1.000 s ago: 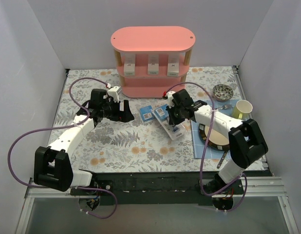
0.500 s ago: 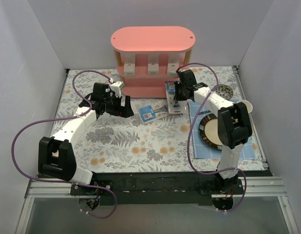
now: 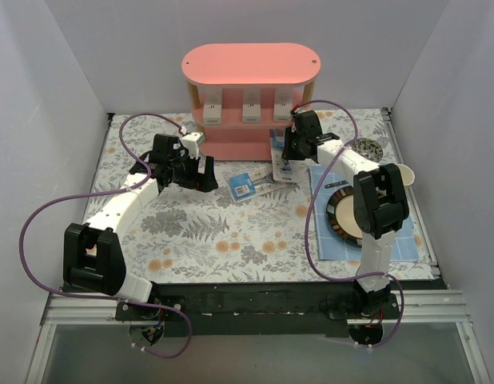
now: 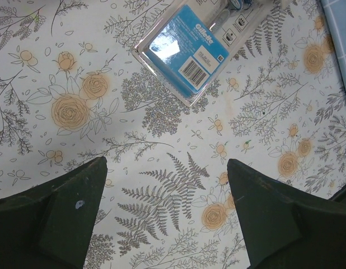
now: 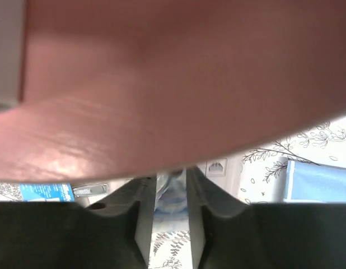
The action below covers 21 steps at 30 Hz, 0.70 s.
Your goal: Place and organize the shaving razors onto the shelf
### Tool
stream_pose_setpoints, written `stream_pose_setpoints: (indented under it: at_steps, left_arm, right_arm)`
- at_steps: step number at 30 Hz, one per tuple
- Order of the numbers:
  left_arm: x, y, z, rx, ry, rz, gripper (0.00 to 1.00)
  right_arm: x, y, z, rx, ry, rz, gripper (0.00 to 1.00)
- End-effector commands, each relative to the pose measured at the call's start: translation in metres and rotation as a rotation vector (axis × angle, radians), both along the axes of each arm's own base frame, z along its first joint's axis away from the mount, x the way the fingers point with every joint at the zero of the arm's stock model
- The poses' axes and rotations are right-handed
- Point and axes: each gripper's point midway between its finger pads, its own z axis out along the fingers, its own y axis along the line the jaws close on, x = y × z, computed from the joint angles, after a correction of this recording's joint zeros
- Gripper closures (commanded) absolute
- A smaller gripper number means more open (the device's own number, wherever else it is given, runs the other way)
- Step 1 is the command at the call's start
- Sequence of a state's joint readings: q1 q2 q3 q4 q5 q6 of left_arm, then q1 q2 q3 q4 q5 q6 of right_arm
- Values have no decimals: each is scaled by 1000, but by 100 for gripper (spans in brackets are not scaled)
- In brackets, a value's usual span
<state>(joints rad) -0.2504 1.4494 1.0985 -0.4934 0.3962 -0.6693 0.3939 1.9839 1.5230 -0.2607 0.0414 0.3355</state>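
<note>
right gripper (image 5: 171,185), jaws narrowly apart around clear blister pack with blue card (image 3: 285,174), can't tell if pinching, at near-right foot of pink three-tier oval shelf (image 3: 249,62); letting go off-tier could drop it onto floral table (image 3: 231,232).

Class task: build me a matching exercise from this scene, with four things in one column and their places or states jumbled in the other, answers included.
Things
1. white boxes
2. blister pack
3. yellow cup
4. left claw

Places or states
A. open, over the floral cloth
B. far right, beside the blue cloth
C. upright on the pink shelf, middle tier
D. flat on the floral cloth

Pairs: 1-C, 2-D, 3-B, 4-A
</note>
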Motion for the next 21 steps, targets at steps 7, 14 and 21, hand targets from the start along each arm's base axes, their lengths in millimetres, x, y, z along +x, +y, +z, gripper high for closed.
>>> stream_pose_setpoints:
  at_steps: [7,14,21]
  left_arm:
    - [4,-2,15,-28,-48,-3,12]
    - [1,-6,18,-57,-48,-10,12]
    - [8,-11,36,-77,-104,-33,12]
  right_arm:
    - [0,0,44,20,-91,26,50]
    - [-17,-3,68,42,-118,49,45]
    - [-45,-17,64,-6,-107,86,44]
